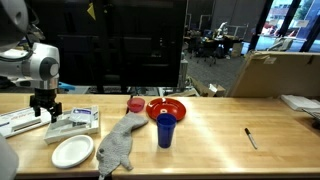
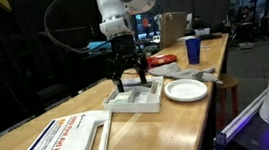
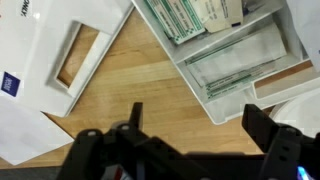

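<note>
My gripper (image 3: 197, 118) stands open and empty, its two black fingers wide apart over bare wood. It hangs just above the table beside a white plastic tray (image 3: 235, 60) that holds packets and papers; the same tray shows in both exterior views (image 1: 73, 124) (image 2: 134, 97). In an exterior view the gripper (image 2: 128, 83) hovers beside the tray. In the wrist view a white box with a window (image 3: 45, 70) lies to the left; it also shows in an exterior view (image 2: 66, 144).
A white paper plate (image 1: 72, 151), a grey cloth (image 1: 118, 143), a blue cup (image 1: 165, 130), a red bowl (image 1: 166, 107) and a small red cup (image 1: 135, 104) sit along the wooden table (image 1: 215, 135). A black pen (image 1: 251, 138) lies farther along. A cardboard box (image 1: 275, 72) stands behind.
</note>
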`<state>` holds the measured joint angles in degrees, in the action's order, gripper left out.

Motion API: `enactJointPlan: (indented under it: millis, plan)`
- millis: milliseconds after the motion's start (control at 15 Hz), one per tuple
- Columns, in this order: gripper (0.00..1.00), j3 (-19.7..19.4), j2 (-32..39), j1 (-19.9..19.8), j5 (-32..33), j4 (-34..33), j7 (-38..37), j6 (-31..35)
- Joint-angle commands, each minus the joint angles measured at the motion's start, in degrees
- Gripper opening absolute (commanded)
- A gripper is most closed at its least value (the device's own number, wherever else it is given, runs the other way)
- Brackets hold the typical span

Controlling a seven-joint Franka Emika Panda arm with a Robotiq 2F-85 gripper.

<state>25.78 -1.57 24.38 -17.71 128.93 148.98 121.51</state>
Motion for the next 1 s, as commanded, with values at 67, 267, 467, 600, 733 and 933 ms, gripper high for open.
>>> enactJointPlan:
  millis: [67, 267, 467, 600, 733, 933]
  plan:
    - [1.00, -2.0, -2.4, -0.6, -5.4, 2.5, -2.4, -0.4]
    - [1.00, -2.5, -2.1, -0.7, -7.7, 3.3, -4.8, 0.2]
    - [1.00, -2.6, -1.6, -0.6, -9.7, 3.3, -6.2, -0.3]
    - [1.00, -2.5, -1.4, -0.4, -10.9, 3.0, -6.5, -0.8]
    - [1.00, -2.2, -1.2, -0.1, -11.9, 2.8, -6.3, -1.0]
    - [1.00, -1.8, 0.0, 0.4, -14.2, 2.2, -5.3, -0.6]
